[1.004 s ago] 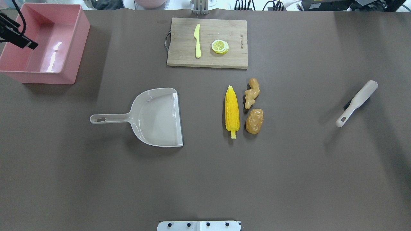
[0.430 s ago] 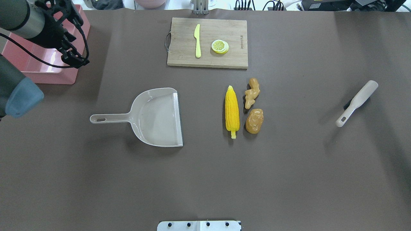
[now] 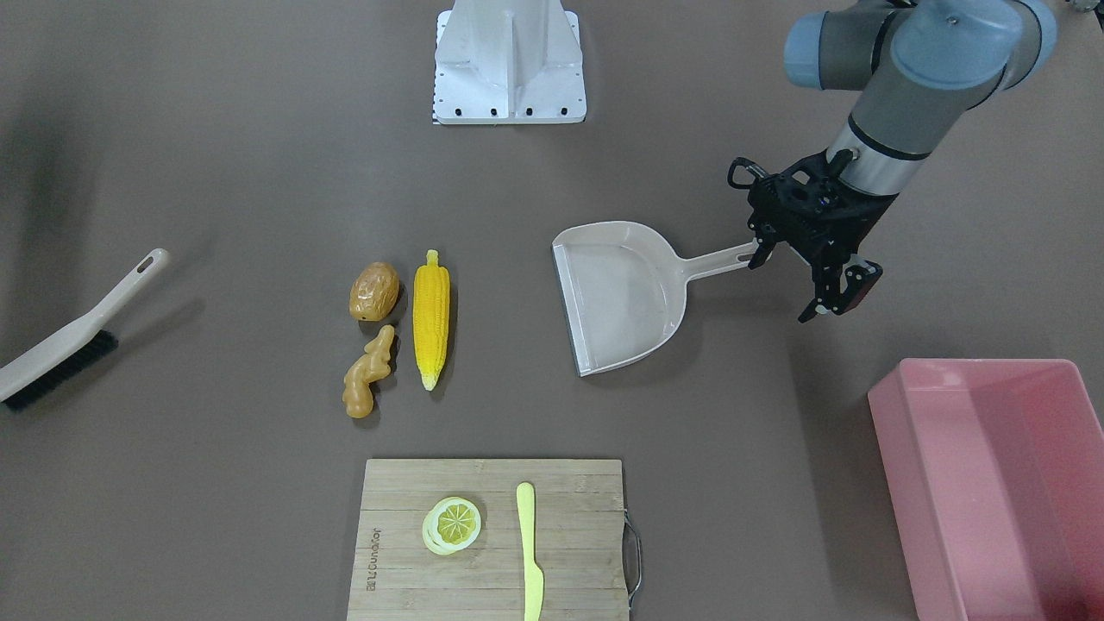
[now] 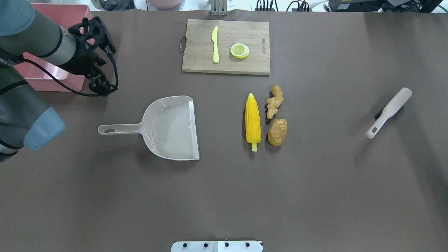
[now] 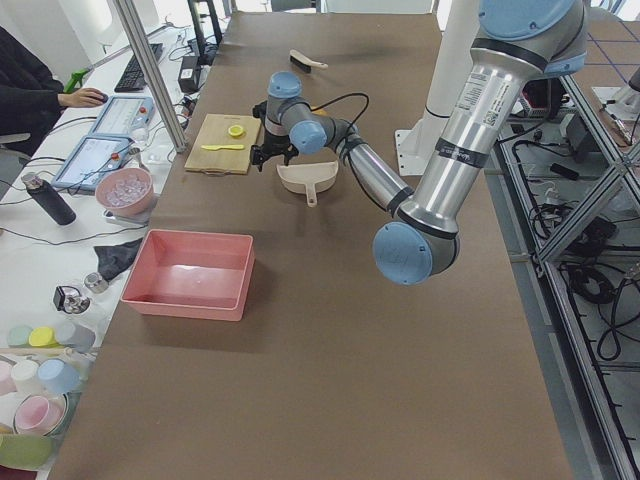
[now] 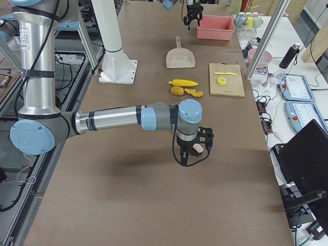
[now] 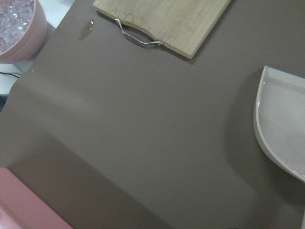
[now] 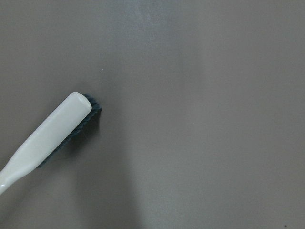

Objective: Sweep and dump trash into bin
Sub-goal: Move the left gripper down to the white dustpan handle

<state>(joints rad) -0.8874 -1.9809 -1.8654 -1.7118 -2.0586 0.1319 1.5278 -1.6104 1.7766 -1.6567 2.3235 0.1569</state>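
Note:
The trash lies mid-table: a yellow corn cob [image 4: 253, 120], a brown potato [image 4: 277, 132] and a tan ginger root [image 4: 274, 101] close together. The pink bin [image 3: 975, 366] stands at the far left corner, partly hidden by my left arm in the overhead view. My left gripper [image 4: 103, 89] hangs open and empty between the bin and the grey dustpan [image 4: 171, 127], above the table beyond the dustpan's handle [image 3: 720, 256]. My right gripper [image 6: 193, 154] shows only in the exterior right view, over the brush [image 4: 388, 112]; it is open.
A wooden cutting board [image 4: 225, 45] at the far edge carries a yellow-green knife [image 4: 215, 43] and a lemon slice [image 4: 239, 50]. The robot's base plate [image 4: 217, 246] sits at the near edge. A person sits at a side desk [image 5: 40, 85].
My left arm has swung in from the left edge, across the bin, rightward and nearer toward the dustpan's handle. The trash, dustpan and brush have not moved.

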